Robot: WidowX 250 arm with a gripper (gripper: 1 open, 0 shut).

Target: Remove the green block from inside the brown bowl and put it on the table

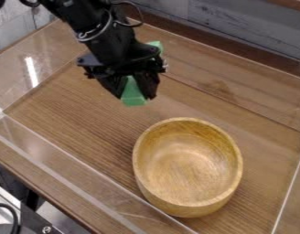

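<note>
The green block [136, 92] hangs between the black fingers of my gripper [132, 90], which is shut on it above the table [67, 128]. The block's lower end points down toward the wood, left of and behind the brown bowl [188, 166]. That round tan wooden bowl sits at the front right with nothing inside it. My gripper is clear of the bowl's rim, up and to the left of it.
Low clear acrylic walls [67, 183] run along the table's front and left edges. A grey plank backdrop [238, 23] rises behind the table. Dark cables [12, 219] lie at the bottom left corner, outside the wall.
</note>
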